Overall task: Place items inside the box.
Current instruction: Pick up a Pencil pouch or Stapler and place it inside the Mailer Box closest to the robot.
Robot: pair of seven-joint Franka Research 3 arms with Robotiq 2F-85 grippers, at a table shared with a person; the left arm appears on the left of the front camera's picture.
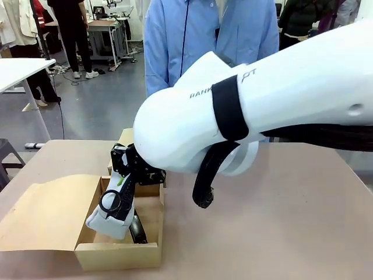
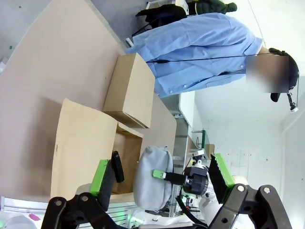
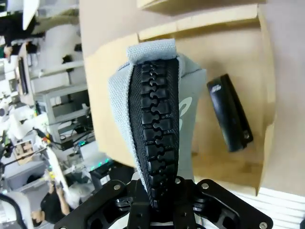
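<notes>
Your right jaws clamp the grey pouch [image 1: 102, 221] above the box [image 1: 116, 255], lower left of frame; left jaws gape empty. Lower it beside the stapler [image 1: 138, 230] before releasing.

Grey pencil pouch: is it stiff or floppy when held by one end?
Probably semi-soft: the grey pouch is fabric, yet it holds its shape hanging from the right gripper. Likely light, since a pinch at one end carries it. Unlikely to roll; set in the box, it may slump against the stapler.
</notes>
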